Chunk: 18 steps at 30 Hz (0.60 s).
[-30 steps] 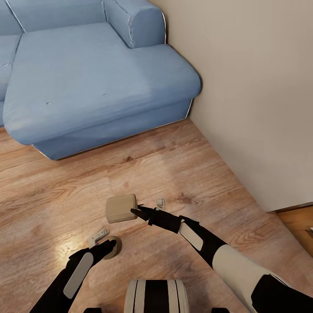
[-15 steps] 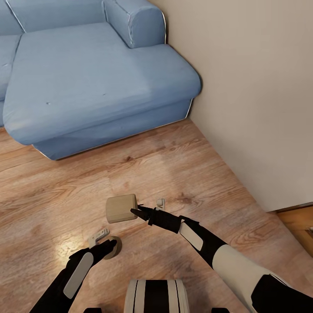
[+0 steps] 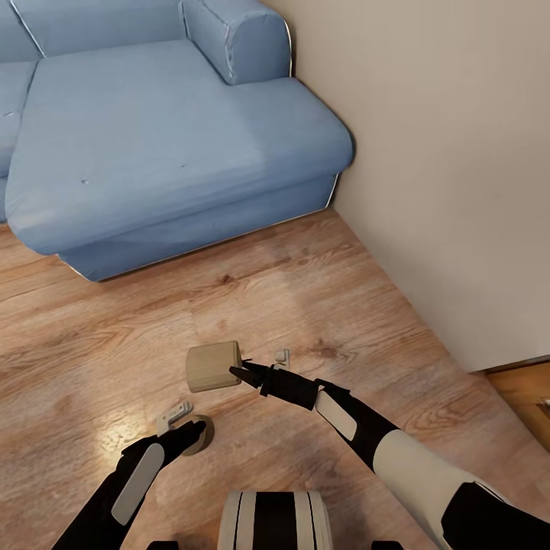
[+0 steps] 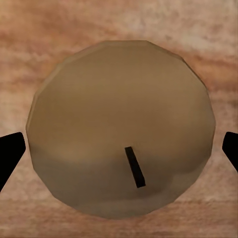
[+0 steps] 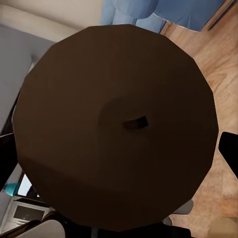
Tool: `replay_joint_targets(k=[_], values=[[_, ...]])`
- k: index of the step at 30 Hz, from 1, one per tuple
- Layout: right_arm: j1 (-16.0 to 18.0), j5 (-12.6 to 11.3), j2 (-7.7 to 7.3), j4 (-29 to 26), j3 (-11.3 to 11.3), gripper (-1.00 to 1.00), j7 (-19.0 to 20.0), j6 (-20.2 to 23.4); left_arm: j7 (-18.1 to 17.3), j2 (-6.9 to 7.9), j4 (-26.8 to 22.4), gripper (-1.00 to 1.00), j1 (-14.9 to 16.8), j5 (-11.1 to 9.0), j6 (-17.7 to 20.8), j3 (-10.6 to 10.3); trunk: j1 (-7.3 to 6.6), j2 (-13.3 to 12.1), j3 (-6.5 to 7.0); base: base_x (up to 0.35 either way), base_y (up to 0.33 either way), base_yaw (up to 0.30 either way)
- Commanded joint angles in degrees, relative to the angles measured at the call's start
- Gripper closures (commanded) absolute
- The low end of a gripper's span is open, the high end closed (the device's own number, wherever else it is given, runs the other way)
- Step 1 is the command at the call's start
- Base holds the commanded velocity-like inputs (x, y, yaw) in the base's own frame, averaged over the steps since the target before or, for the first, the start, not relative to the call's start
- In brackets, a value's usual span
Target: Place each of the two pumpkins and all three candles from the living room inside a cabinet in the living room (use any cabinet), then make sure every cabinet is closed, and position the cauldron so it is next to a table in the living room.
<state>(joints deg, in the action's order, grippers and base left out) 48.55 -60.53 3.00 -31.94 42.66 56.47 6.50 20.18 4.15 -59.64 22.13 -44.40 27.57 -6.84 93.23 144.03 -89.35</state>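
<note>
Wood-plank floor (image 3: 321,290) runs up to a blue sofa (image 3: 168,130) and a beige wall (image 3: 443,153). Two candles show. One candle (image 3: 212,367) lies tipped on its side, held off the floor at the tips of the right gripper (image 3: 238,372), whose arm reaches forward and inward, clamped on it. The second candle (image 3: 200,434) stands upright on the floor under the left gripper (image 3: 191,431), the fingers (image 4: 10,153) flanking it, spread apart.

arms: black, pale beige panels | right arm (image 3: 412,458): white segment | fingers (image 3: 238,372): black, pointed
</note>
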Motion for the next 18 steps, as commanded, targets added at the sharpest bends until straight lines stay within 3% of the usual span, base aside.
replay_joint_targets(k=[1, 6, 18], values=[[0.05, -0.63, -0.01, 0.02, 0.16, 1.0, 0.13, 0.62, 0.57, 0.07, -0.1, -1.0, 0.02, -0.6, 0.03, -0.19, -0.01, 0.01, -0.03, 0.0, 0.0, 0.0], [0.05, -0.62, -0.01, -0.03, 0.16, 1.0, 0.13, 0.62, 0.56, 0.07, -0.12, -1.0, 0.02, -0.6, 0.03, -0.19, 0.09, 0.07, -0.92, 0.0, 0.0, 0.0], [0.05, -0.64, -0.01, -0.06, 0.22, 1.0, 0.13, 0.62, 0.56, 0.07, -0.13, -1.0, 0.02, -0.6, -0.01, -0.19, 0.12, 0.08, -1.14, 0.0, 0.0, 0.0]])
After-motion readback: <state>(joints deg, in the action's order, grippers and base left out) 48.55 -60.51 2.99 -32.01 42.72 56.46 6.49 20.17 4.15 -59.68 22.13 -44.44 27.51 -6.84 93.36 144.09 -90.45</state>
